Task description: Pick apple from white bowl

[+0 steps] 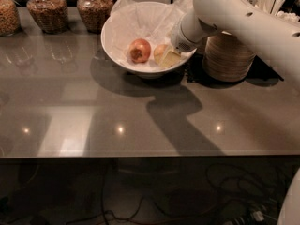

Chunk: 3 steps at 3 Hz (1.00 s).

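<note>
Glossy grey table, seen from the front and slightly above.

- White bowl sits at the table's far middle, wide and shallow, lined with crinkled white paper that sticks up past the far rim.
- Two fruits lie on the bowl's floor, side by side and close together. On the left is the redder apple, with a dark brownish patch facing the camera. On the right is the paler, yellowish apple, partly hidden.
- White arm comes in from the upper right, over the bowl's right rim, and slants down into the bowl.
- Hand is low inside the bowl at its right side, right against the paler apple and covering that apple's right half. It is part open; cannot tell whether it has hold of the apple. The apple rests in the bowl.
- Stacked beige bowls stand just right of the white bowl, behind the arm.
- Glass jars of brown dry goods line the far left edge.
- The arm's shadow falls across the table in front of the bowl.
</note>
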Tool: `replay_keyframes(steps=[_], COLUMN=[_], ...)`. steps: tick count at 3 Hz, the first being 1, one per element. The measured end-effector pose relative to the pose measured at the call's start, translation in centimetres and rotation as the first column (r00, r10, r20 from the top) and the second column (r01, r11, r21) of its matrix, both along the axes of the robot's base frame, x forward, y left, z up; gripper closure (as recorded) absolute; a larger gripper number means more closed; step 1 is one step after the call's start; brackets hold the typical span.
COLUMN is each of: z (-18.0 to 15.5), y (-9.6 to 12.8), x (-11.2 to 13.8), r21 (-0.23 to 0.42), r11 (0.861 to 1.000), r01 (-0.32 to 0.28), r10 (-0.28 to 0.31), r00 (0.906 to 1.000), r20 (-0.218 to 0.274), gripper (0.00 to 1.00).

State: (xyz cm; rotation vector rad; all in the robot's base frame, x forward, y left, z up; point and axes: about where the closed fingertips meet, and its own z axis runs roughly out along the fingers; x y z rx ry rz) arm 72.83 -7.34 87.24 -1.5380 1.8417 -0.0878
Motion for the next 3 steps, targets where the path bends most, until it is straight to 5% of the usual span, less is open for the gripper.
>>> replay_keyframes(steps=[2, 3], z=[-1.5, -1.8], y=[0.2, 0.3], x=[1.0, 1.0], r21=[0.009, 0.010], r11=[1.000, 1.000], r01=[0.011, 0.014], r10=[-0.011, -0.013], r00=[0.9997, 0.9995], r20=[-0.023, -0.029], gripper=[0.41, 0.54])
